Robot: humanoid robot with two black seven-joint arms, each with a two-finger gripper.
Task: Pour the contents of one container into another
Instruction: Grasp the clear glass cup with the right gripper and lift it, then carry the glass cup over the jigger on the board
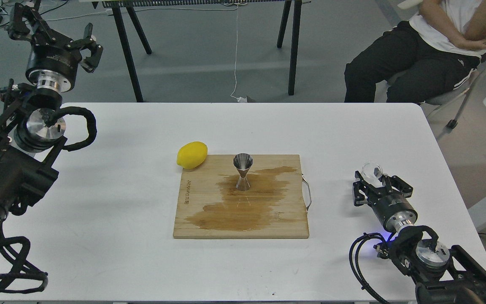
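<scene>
The clear glass cup point(372, 172) is at the right of the white table, and its lower part sits between the fingers of my right gripper point(373, 182). That gripper has one finger on each side of the cup; I cannot tell whether they touch it. The steel jigger point(242, 171) stands upright in the middle of a wooden cutting board point(196, 223), well left of the cup. My left gripper point(51, 27) is open and empty, raised high beyond the table's far left corner.
A wide wet stain point(243, 202) spreads over the board around the jigger. A yellow lemon point(192, 154) lies at the board's far left corner. A seated person point(416, 55) is beyond the table's far right edge, and black table legs point(293, 46) stand behind.
</scene>
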